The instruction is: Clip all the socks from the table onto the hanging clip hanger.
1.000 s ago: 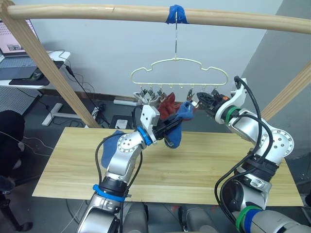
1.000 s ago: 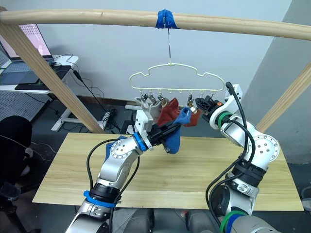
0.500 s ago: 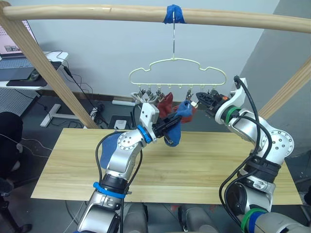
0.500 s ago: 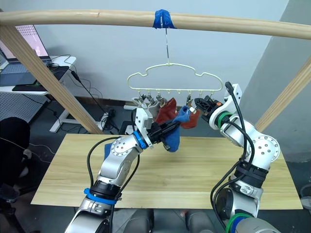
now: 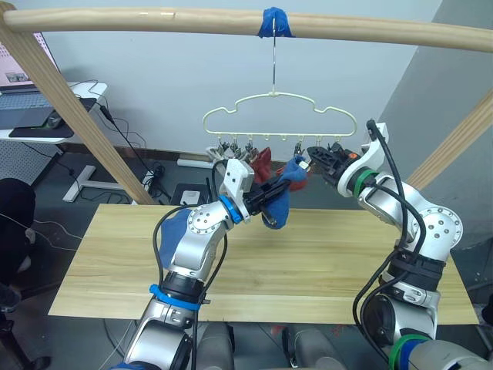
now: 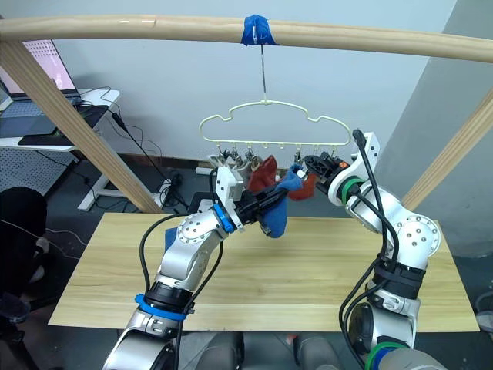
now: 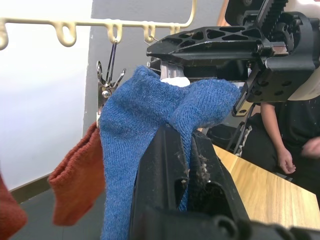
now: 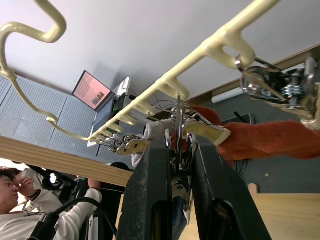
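The clip hanger (image 5: 279, 116) hung by its long hook from a blue-taped spot on the wooden rail (image 5: 154, 19), above the far edge of the table (image 5: 323, 262). The left gripper (image 5: 271, 192) was raised toward the row of clips, its two black fingers (image 7: 160, 170) pressed together on a blue sock (image 7: 135, 150), whose folded top edge it held up just beside the right gripper. The rest of that sock drooped below the fingers, clear of the tabletop. The right gripper (image 5: 317, 158) reached in from the other side at the same height, and its fingers (image 8: 150, 190) were squeezed on a metal clip (image 8: 179, 150) that hung from one loop of the hanger. A rust-red sock (image 5: 263, 163) already hung from the clips just behind the blue one, and a light grey sock (image 6: 245, 166) hung beside it toward the left. A second blue sock (image 5: 177, 223) lay on the table near its far left part, partly hidden behind the left arm. A person (image 8: 45, 210) sat off to the left of the table.
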